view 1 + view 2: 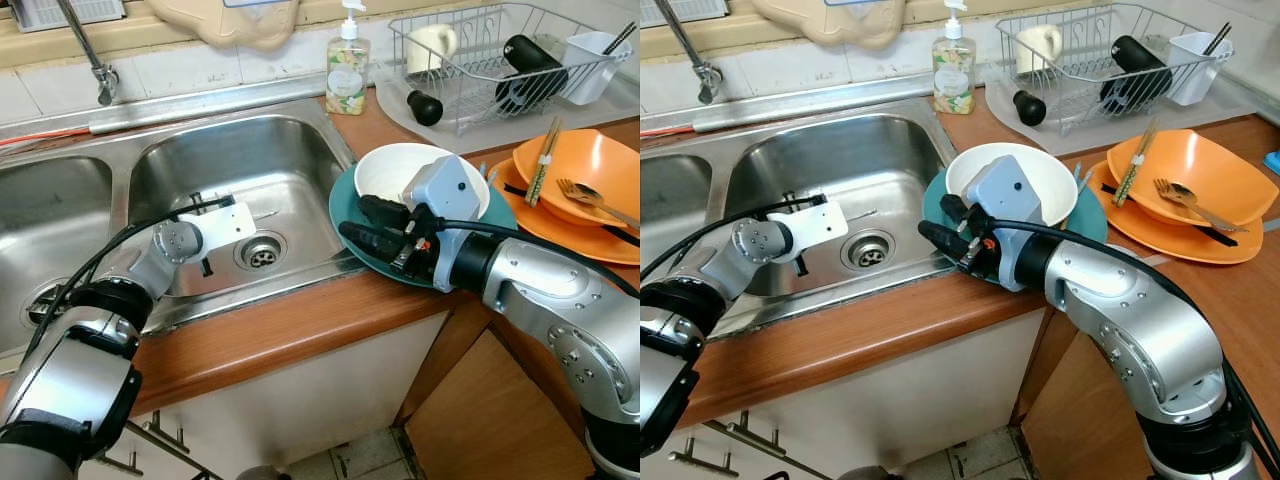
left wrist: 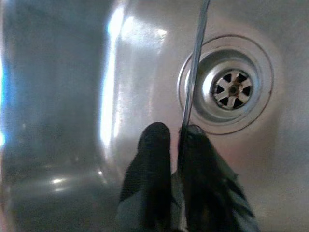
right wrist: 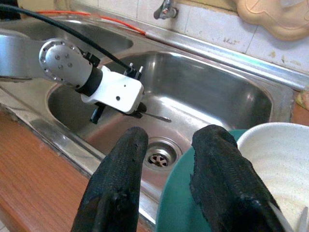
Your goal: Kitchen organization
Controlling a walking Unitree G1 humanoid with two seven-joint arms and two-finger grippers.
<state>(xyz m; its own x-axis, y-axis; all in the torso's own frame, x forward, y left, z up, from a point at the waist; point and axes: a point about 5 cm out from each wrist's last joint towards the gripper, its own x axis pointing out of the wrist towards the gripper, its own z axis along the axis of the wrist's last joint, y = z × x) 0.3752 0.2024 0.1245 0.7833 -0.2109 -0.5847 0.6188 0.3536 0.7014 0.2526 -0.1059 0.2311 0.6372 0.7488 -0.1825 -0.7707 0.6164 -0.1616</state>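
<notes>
Right now I have the left end effector (image 2: 175, 140) down in the sink (image 1: 300, 150), clenched on a thin metal utensil (image 2: 193, 72) whose shaft runs past the drain (image 2: 232, 89); which kind of utensil, I cannot tell. My right end effector (image 3: 166, 145) hangs released, fingers (image 3: 118, 179) spread, over the near rim of the teal plate (image 1: 350, 215) on the counter (image 1: 290, 325) beside the sink, with the white bowl (image 1: 385, 170) sitting on that plate.
</notes>
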